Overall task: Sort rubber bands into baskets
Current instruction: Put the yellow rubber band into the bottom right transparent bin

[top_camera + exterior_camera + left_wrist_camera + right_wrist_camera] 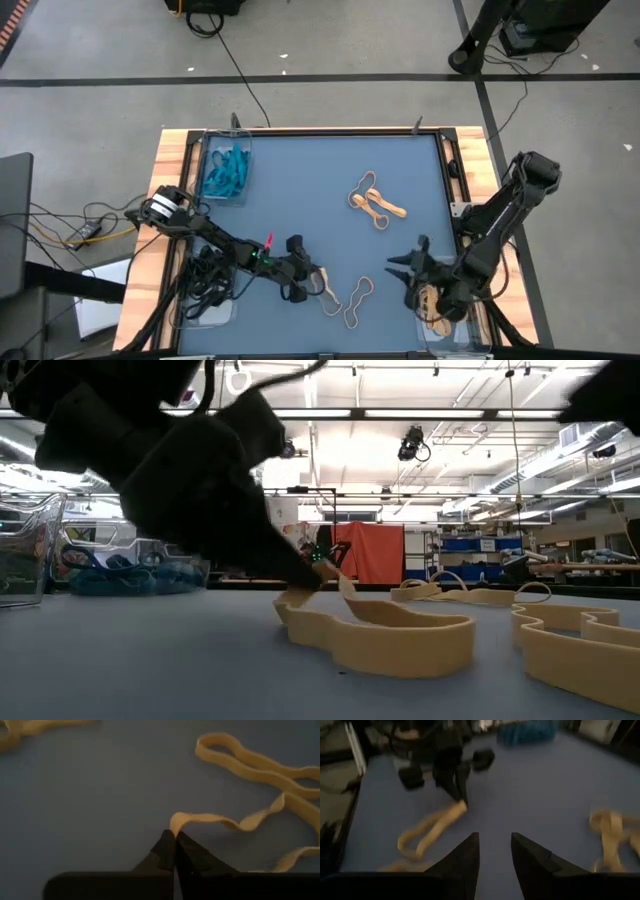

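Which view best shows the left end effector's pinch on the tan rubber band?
The left wrist view: the left end effector is shut on the tan rubber band at its end. The high view shows it small; the low view partly hides it; the right wrist view is blurred.

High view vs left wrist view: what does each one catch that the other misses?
Only the high view: the basket of teal bands at the table's far left corner, a tan cluster mid-table, the right gripper open over the mat. Only the left wrist view: the left gripper shut on the tan band, pinching its end. Both share that band and the blue mat.
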